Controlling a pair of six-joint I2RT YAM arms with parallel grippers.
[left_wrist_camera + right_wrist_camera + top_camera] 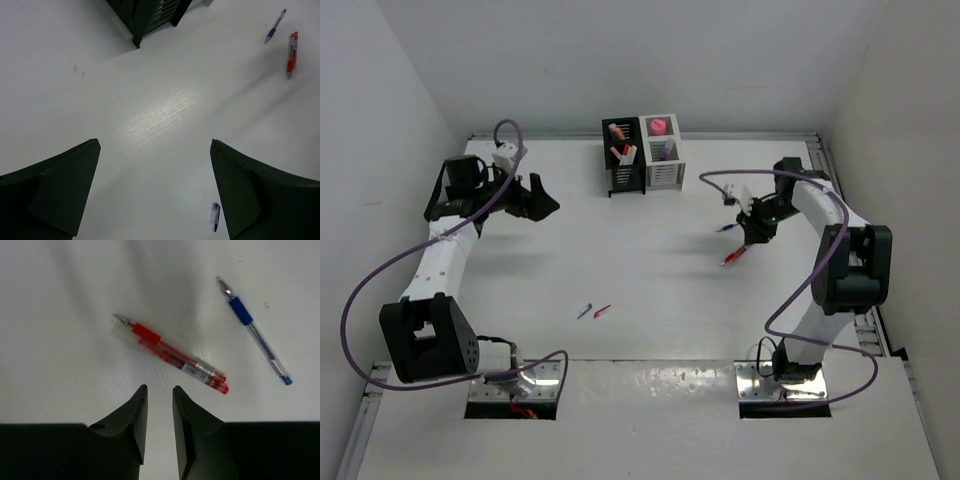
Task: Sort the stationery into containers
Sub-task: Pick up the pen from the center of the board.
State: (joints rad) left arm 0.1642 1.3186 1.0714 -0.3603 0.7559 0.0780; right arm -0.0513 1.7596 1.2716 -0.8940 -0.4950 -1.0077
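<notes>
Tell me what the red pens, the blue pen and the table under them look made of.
Red pens: clear glossy plastic barrel, ink tube showing through; red grip, likely rubber. Blue pen: the same, with a metal-looking tip. Table: white matt board with faint wood-like grain, probably laminate.

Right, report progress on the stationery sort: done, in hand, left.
Done: several items stand in the black holder and white holder. In hand: nothing gripped; the right end effector, jaws narrowly apart, sits short of the red pens; the left end effector is open, empty. Left: those two red pens, the blue pen beside them, and a small blue piece and small red piece lying loose.
</notes>
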